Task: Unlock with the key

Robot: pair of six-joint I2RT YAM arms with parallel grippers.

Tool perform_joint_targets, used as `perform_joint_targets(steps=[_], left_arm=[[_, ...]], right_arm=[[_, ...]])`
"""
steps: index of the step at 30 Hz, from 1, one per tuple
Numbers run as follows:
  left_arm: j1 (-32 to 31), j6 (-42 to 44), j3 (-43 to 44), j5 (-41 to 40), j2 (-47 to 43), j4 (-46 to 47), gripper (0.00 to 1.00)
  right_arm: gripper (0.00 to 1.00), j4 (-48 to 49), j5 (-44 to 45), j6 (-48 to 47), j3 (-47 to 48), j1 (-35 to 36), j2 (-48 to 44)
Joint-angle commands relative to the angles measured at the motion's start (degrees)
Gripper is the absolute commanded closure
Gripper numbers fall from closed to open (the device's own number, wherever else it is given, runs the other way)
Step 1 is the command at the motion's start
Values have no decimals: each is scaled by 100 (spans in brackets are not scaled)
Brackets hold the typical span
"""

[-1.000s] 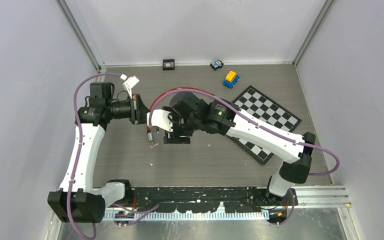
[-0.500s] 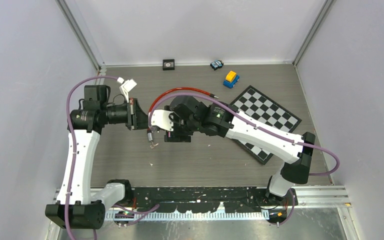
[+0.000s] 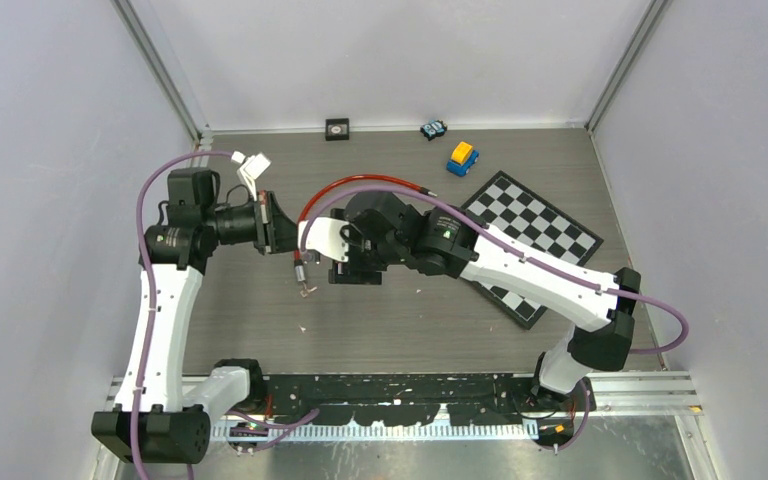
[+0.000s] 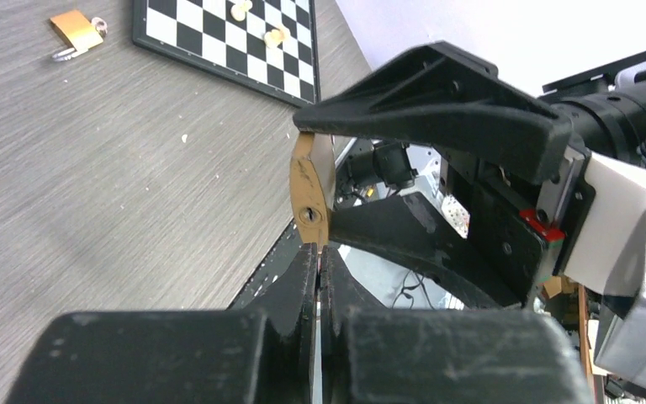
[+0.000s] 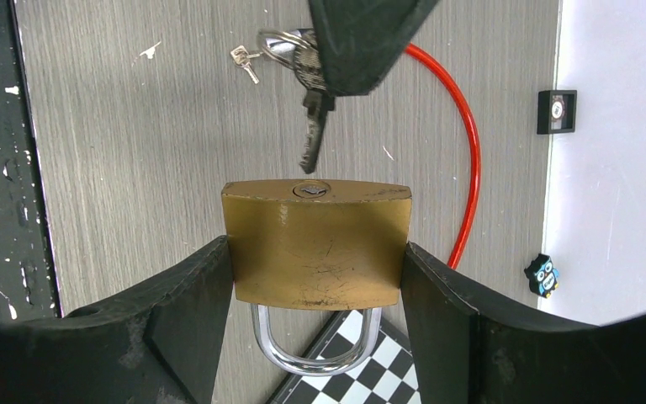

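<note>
My right gripper (image 5: 315,282) is shut on a brass padlock (image 5: 315,236), gripping its two sides, with the keyhole (image 5: 309,189) facing away and the steel shackle toward the wrist. My left gripper (image 4: 320,263) is shut on a key (image 5: 313,139) with a key ring. The key tip hangs just short of the keyhole, slightly tilted. In the left wrist view the padlock (image 4: 311,185) shows edge-on right in front of my shut fingers. In the top view the two grippers, left (image 3: 285,235) and right (image 3: 338,245), meet above the table's middle left.
A red cable (image 3: 360,185) arcs behind the grippers. A chessboard (image 3: 535,240) lies at right, with a second small padlock (image 4: 76,34) beside it. A toy car (image 3: 462,157), an owl figure (image 3: 433,129) and a black square (image 3: 337,128) lie by the back wall.
My left gripper with the key drew back a little to the left and down, then edged back toward the padlock. The right gripper keeps holding the padlock in nearly the same place.
</note>
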Motion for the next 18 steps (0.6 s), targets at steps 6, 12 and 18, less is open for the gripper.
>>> perform_joint_targets(steps=[6, 12, 18], left_arm=[[36, -812, -189, 224, -103, 1069, 100], [36, -829, -324, 214, -133, 1085, 100], [36, -756, -368, 262, -161, 1023, 100]], right_arm=[[99, 592, 111, 16, 443, 86, -368], [99, 600, 145, 30, 468, 90, -382], [99, 610, 144, 42, 439, 87, -395]])
